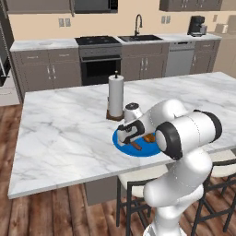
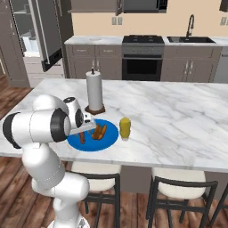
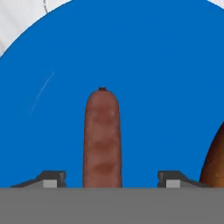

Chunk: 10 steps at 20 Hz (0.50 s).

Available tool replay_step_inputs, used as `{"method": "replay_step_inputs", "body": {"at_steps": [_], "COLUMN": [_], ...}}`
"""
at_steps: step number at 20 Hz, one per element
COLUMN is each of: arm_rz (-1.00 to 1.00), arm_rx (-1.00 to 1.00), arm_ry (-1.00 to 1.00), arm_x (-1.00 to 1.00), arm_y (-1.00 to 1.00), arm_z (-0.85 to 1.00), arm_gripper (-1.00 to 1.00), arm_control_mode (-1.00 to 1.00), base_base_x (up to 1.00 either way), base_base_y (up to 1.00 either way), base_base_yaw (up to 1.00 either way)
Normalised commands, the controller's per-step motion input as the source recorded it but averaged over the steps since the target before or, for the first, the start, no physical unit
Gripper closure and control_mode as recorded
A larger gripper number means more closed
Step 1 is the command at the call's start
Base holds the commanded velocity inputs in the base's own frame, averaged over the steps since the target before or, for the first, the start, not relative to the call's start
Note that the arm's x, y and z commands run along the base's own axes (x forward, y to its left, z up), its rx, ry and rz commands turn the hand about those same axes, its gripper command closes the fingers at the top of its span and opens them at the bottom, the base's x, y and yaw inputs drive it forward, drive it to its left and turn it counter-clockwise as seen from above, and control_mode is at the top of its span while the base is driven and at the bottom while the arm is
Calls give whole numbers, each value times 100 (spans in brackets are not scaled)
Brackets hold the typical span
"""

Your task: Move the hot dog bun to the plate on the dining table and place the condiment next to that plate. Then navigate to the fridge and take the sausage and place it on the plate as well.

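Hovering low over the blue plate (image 1: pixel 146 151), the gripper (image 1: pixel 128 137) points down at the near edge of the marble dining table (image 1: pixel 60 133), with the white arm bending in from 5 o'clock in the left base view. The plate lies flat on the marble at the centre of that view, partly behind the arm's elbow.

In the hand view the two dark fingertips (image 3: pixel 51 178) stand apart at 7 and 5 o'clock, with a clear gap on either side of the sausage (image 3: pixel 103 139). So the fingers are released and clamp nothing. The sausage lies on the plate between them, its length running toward 12 o'clock, its rounded end near the plate's middle. At 4 o'clock the brown edge of the hot dog bun (image 3: pixel 214 157) shows, lying just beside the sausage.

From the right base view, going left to right: the arm fills 9 o'clock, then the gripper (image 2: pixel 83 129) sits over the plate's left part, with the sausage (image 2: pixel 82 137) below it. The bun (image 2: pixel 99 132) rests near the plate's centre. The yellow condiment bottle (image 2: pixel 125 128) stands upright on the marble just off the plate's rim at 3 o'clock. A paper towel roll (image 2: pixel 94 91) stands upright behind the plate at 12 o'clock, near it but apart.
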Motion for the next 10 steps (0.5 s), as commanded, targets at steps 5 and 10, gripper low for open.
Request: {"method": "replay_step_inputs", "body": {"at_steps": [5,10], "arm_rz": [0,0], "arm_rx": [0,2], "arm_ry": [0,-3], "arm_x": [21,-55], "arm_y": [0,0], "arm_z": [1,52], "arm_gripper": [-100,-100], "arm_control_mode": [-100,-100], "base_base_x": [0,0], "base_base_y": [0,0], "base_base_yaw": [0,0]}}
